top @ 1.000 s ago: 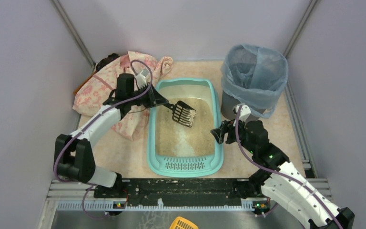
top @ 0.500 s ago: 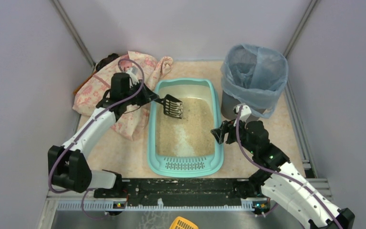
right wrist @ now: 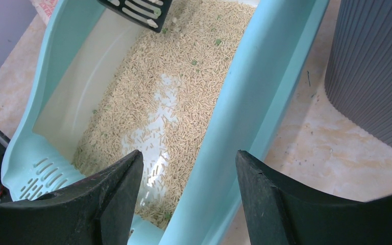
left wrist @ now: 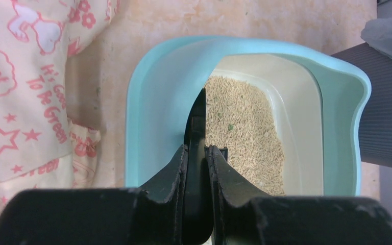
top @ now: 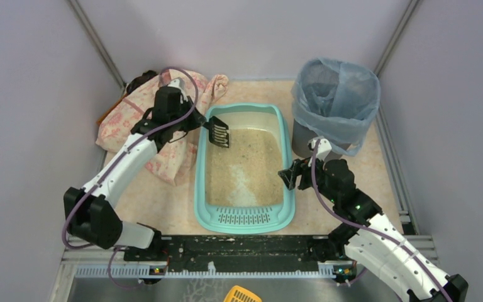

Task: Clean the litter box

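Note:
The turquoise litter box (top: 199, 189) lies mid-table, holding beige litter (top: 251, 157) with a bare white streak (right wrist: 158, 102) and a few green specks (right wrist: 217, 42). My left gripper (top: 196, 126) (left wrist: 196, 149) is shut on the handle of a black slotted scoop (top: 218, 133) (left wrist: 197, 115), which hangs tilted over the box's far-left corner (left wrist: 153, 92). The scoop's blade (right wrist: 138, 10) shows above the litter. My right gripper (top: 287, 176) (right wrist: 189, 155) stands open astride the box's right wall (right wrist: 250, 92), one finger inside and one outside, not touching it.
A grey bin lined with a blue bag (top: 335, 94) (right wrist: 377, 66) stands just right of the box's far end. A pink patterned cloth (top: 132, 119) (left wrist: 20, 76) lies crumpled to the left. A yellow scoop (top: 242, 294) rests below the arms' base rail.
My left arm has drawn the scoop back from the middle of the litter to the box's far-left corner and tilted it. The right arm has not moved.

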Motion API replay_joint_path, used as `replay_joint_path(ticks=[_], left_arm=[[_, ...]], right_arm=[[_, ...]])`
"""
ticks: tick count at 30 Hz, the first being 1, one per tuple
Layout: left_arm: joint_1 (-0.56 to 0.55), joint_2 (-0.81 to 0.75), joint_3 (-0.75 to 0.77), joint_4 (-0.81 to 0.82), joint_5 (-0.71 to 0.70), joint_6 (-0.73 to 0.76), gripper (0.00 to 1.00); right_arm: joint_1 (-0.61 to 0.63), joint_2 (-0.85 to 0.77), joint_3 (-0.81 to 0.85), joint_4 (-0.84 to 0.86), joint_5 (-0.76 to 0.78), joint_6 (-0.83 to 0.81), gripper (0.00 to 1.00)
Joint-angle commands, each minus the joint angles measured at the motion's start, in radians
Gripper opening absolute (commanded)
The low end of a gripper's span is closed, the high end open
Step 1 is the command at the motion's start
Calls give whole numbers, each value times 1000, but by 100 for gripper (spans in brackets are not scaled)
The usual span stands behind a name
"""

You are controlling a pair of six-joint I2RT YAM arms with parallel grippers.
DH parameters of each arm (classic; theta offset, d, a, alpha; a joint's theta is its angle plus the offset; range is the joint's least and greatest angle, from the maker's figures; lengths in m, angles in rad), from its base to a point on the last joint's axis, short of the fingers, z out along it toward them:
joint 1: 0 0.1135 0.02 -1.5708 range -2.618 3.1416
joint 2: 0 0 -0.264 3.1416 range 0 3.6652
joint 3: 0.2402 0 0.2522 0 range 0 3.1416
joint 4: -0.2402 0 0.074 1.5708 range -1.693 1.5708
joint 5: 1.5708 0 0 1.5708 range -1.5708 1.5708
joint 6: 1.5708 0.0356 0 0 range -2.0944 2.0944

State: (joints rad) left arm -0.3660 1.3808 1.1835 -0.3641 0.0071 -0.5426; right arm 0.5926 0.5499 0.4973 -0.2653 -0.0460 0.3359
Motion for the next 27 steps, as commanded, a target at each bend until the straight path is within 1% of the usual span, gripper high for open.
replay_joint_path(ticks=[1,6,13,24,27], left_arm=[[-20,53,68,-64,-82,54,0],[-63,92,75,-47,-76,51,0],[-132,168,138,-66,-90,61,0],[-145,239,104,-32,-13,46,0],[-145,252,70,13,82,30,0]], right_arm=[[-2,-13,-4,38,7,0,67],[-2,-21,-4,29,12,0,67],[-2,-27,-5,31,12,0,67],[-3,-31,-3,29,8,0,67],[-2,-27,-3,31,9,0,67]])
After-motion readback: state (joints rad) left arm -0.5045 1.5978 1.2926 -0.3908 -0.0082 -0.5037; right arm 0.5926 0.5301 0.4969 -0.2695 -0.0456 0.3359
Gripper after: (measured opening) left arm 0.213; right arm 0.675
